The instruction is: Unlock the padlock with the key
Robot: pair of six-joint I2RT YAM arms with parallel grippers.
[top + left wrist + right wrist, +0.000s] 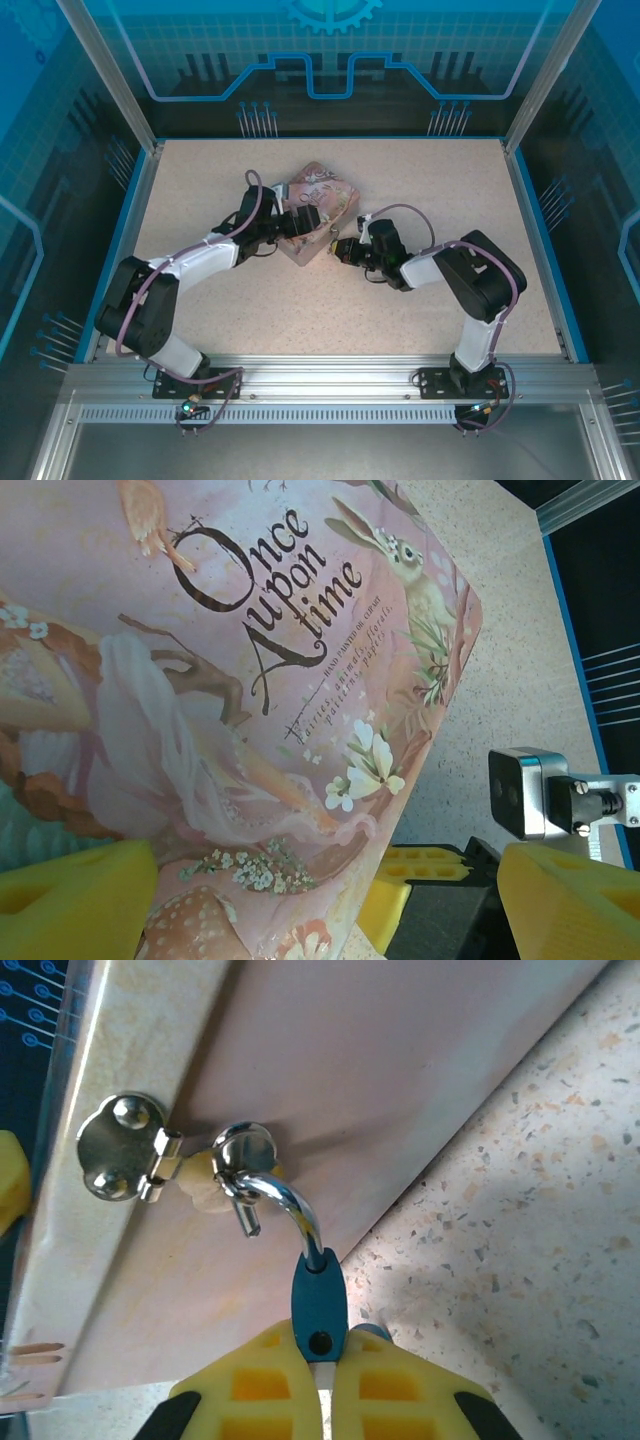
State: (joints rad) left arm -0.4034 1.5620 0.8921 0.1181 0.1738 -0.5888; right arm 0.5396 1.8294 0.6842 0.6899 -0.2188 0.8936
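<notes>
Judging by the lock itself, you are near the end. The padlock [320,1305] hangs by its shackle [290,1200] from the small ring [245,1148] on the front of the pink tin [250,680]. One leg of the shackle runs into the blue body. The other ends free, just below the ring, so the shackle looks sprung open and the unlocking looks done. What seems left is to unhook the shackle from the ring, if you want the lock off the tin.

The right gripper [322,1360] has its jaws closed on the lower part of the blue body, one yellow pad on each side, with the shackle leading up and away from them to the ring. A pale sliver [320,1375] between the pads could be the key, but it is too hidden to say.

The left gripper [325,890] has its jaws spread wide and gripping nothing. A corner of the tin's lid lies between its fingers, and the right-hand finger [570,900] stands clear of the tin. From above, it sits over the tin on the speckled surface [450,180], with the right gripper [345,250] just beside the tin's near edge.
</notes>
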